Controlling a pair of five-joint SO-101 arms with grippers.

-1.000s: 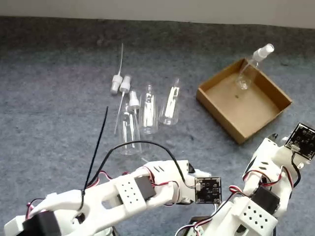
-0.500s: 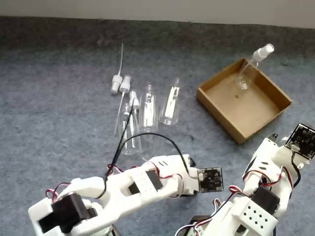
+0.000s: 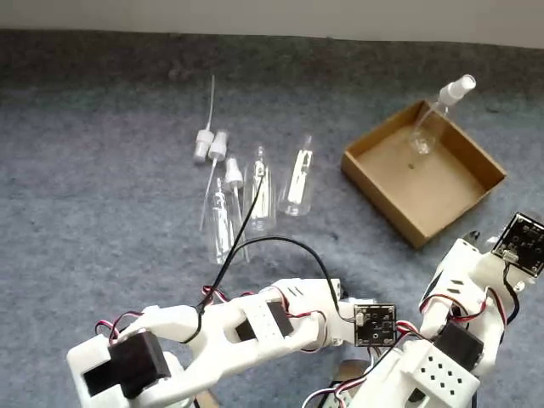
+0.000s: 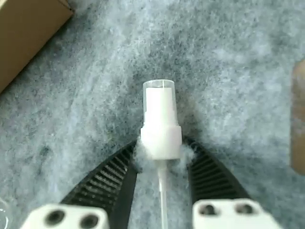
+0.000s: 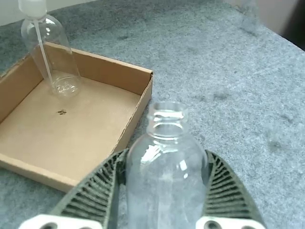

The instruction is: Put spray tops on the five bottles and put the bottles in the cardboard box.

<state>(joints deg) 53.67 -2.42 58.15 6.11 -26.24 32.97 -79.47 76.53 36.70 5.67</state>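
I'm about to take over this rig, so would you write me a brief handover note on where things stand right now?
Left gripper: fingers shut on a spray top.
Right gripper: fingers shut on an uncapped bottle, near the cardboard box.
Done: one capped bottle stands in a corner of the box.
On the carpet: three bottles lie side by side, with three spray tops by them; I cannot tell whether one is fitted.
Left: cap and box the held bottle, then those three.
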